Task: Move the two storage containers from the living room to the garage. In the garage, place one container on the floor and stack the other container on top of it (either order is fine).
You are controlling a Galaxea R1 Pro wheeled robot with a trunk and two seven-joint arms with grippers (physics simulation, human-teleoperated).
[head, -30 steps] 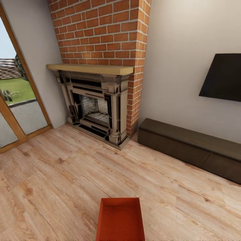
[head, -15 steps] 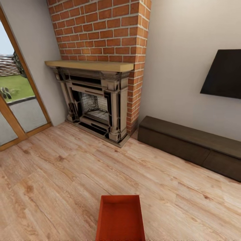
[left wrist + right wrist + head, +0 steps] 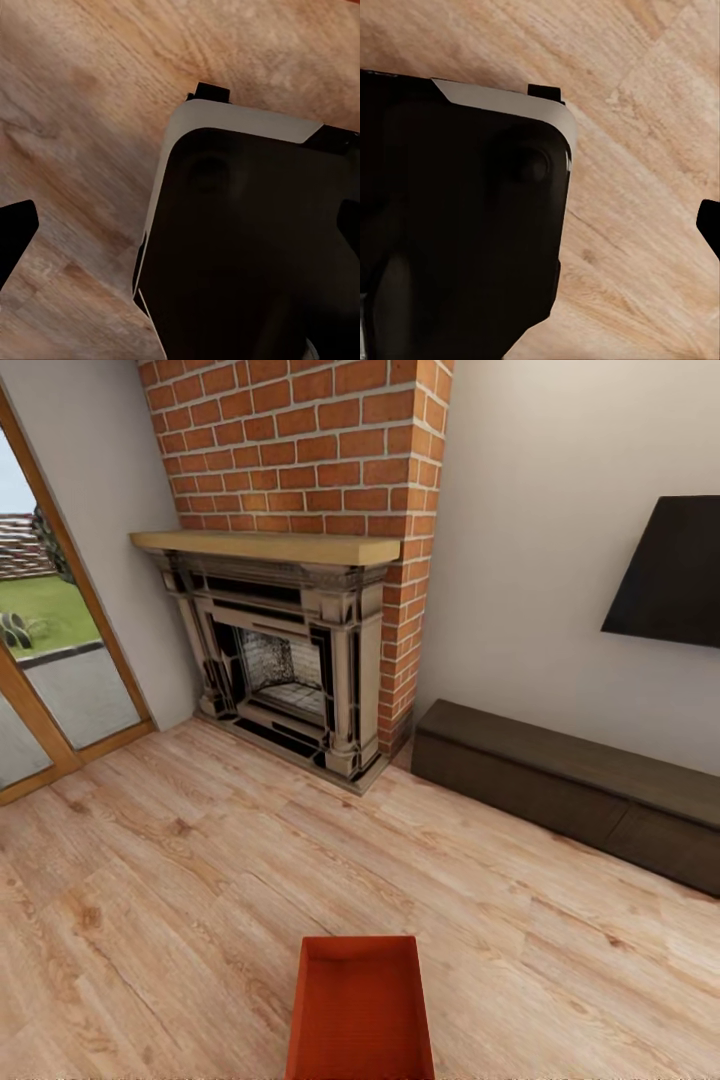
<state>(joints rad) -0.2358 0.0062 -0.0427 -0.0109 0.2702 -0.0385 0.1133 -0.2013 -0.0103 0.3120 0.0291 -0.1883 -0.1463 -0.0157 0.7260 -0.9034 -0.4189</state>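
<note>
I can't tell how my jaws stand: both wrist views look down past the dark robot base (image 3: 247, 247) at the wood-plank floor (image 3: 90, 112). One orange-red storage container (image 3: 360, 1010) sits on the planks, bottom centre of the head view, open side up. Fireplace (image 3: 285, 650) upper left, low bench (image 3: 570, 790) at right — I'm in the living room, lining up to collect it.

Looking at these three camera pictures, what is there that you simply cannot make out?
- Storage container, head view: its near end is cut off by the bottom edge.
- TV and bench, head view: cut off by the right edge.
- Left wrist and right wrist views: a dark robot body blocks much of the wood floor; whether either gripper is open or shut cannot be told.
</note>
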